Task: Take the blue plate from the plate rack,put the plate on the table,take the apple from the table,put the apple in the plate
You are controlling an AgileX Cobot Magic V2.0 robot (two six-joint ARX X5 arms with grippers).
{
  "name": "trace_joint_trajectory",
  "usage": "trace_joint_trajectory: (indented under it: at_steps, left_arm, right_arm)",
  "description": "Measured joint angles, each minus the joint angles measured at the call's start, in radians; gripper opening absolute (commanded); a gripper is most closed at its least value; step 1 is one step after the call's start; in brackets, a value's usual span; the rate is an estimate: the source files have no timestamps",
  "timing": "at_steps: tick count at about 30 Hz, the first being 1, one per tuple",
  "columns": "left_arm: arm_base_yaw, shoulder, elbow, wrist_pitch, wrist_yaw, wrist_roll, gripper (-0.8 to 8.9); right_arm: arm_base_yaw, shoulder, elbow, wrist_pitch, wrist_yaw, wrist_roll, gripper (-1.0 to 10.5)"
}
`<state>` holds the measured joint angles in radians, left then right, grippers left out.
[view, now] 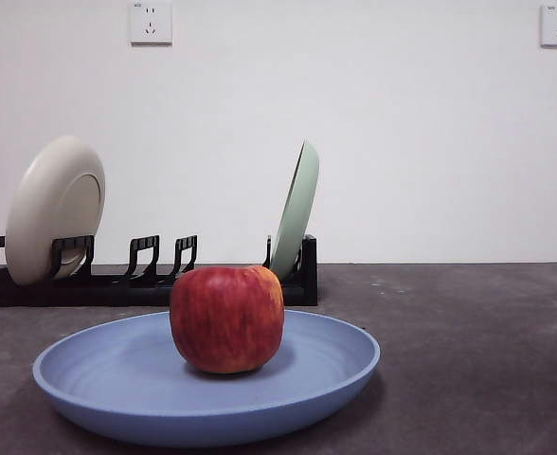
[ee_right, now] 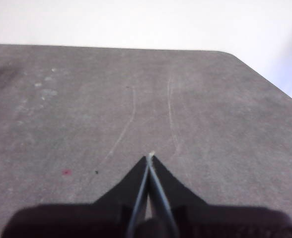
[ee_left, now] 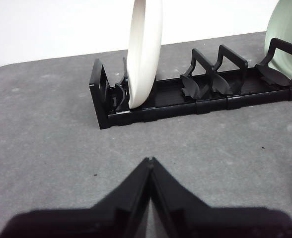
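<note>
While the apple (view: 227,318) sits in the blue plate (view: 98,379) on the table (view: 477,351), both empty grippers, left gripper (ee_left: 150,161) and right gripper (ee_right: 150,158), hover pinched together, well apart from it.

Plain white wall (view: 402,142), two white sockets (view: 151,21) up high.

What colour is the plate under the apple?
Matte light blue, plain. The plate holding the apple shows best in the front view.

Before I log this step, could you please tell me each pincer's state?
Left pincer: closed, holding nothing.
Right pincer: closed, holding nothing.
</note>
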<state>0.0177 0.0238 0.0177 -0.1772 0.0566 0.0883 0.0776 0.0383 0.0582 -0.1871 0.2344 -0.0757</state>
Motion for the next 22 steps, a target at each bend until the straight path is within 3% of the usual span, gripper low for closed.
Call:
trace_joint_trajectory:
  at_steps: [22]
  left_arm:
    - [0.000,0.009,0.000,0.002,0.000,0.000,-0.04]
  right_arm:
    - [-0.019,-0.028,-0.031,0.005,0.000,-0.003,0.0]
